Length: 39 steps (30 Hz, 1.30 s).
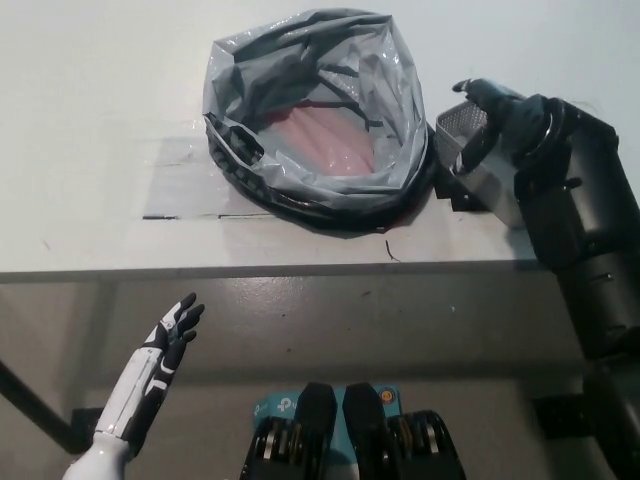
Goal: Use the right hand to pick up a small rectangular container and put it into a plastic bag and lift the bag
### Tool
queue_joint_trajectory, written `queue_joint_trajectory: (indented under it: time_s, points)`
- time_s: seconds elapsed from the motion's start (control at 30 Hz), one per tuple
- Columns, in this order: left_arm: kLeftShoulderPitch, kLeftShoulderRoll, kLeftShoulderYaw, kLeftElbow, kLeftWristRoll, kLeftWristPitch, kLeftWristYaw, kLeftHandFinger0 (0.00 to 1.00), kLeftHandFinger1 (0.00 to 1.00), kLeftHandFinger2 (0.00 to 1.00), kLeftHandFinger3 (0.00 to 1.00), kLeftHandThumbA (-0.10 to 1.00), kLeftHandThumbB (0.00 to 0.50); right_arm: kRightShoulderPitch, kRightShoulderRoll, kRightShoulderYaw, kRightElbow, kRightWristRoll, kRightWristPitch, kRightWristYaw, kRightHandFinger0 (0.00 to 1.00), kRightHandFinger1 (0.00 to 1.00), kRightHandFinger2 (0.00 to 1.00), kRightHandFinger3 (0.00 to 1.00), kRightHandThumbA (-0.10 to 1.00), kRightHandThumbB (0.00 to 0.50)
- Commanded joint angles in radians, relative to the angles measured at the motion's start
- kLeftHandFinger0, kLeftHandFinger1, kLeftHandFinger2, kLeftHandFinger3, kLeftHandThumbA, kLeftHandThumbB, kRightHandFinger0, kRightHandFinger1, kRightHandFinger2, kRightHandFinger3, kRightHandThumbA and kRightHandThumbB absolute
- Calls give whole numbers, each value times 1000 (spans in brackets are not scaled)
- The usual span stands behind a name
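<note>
Head view, looking steeply down onto a white counter (100, 80).

Plastic bag (320, 110): grey, translucent, mouth wide open and facing up, seated at 12 o'clock of the frame centre on the counter. Pink contents visible inside at the bag's middle. Black rim or base showing along the bag's lower edge from 7 to 4 o'clock. Strip of clear tape (185, 180) on the counter at 9 o'clock of the bag, touching its lower left side.

Small rectangular container (480, 170): grey mesh basket, resting on the counter at 3 o'clock of the bag, just beside it. Only the left end and part of the rim exposed; remainder covered by the black arm.

Right robot hand (500, 125): black, entering from 4 o'clock, positioned directly over the container. Fingers reaching across the container's upper rim toward 10 o'clock. Contact between fingers and rim not resolvable; fingers are apart, not clamped on the container.

Left robot hand (172, 335): white with dark fingers, at 7 o'clock of the frame, below the counter's front edge and well apart from bag and container. Fingers spread apart, holding nothing, pointing toward 1 o'clock.
</note>
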Motion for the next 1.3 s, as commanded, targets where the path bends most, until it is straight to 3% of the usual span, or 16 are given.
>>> queue_joint_trajectory:
  time_s: [0.0, 0.07, 0.43, 0.9, 1.27]
  points:
    - [-3, 15, 10, -12, -19, -39, -16, 1000, 1000, 1000, 1000, 1000, 248, -41, -23, -2, -47, -95, 9, -6, 1000, 1000, 1000, 1000, 1000, 478]
    - [-4, 15, 10, -8, -15, -47, -15, 1000, 1000, 1000, 1000, 1000, 242, -41, -46, 30, -95, -125, 9, -4, 1000, 1000, 1000, 1000, 1000, 500]
    - [10, 12, 11, -7, -24, -55, -20, 1000, 1000, 1000, 1000, 1000, 239, -28, -61, 36, -168, -124, 9, -4, 1000, 1000, 1000, 1000, 1000, 500]
    - [6, 9, 13, -12, -26, -47, -19, 1000, 1000, 1000, 1000, 1000, 241, 0, -23, 11, -152, -95, 9, 23, 1000, 1000, 1000, 1000, 1000, 481]
    - [11, 10, 16, -15, -24, -50, -16, 1000, 1000, 1000, 1000, 1000, 249, 5, -10, 11, -47, -108, 9, -59, 1000, 1000, 1000, 1000, 1000, 476]
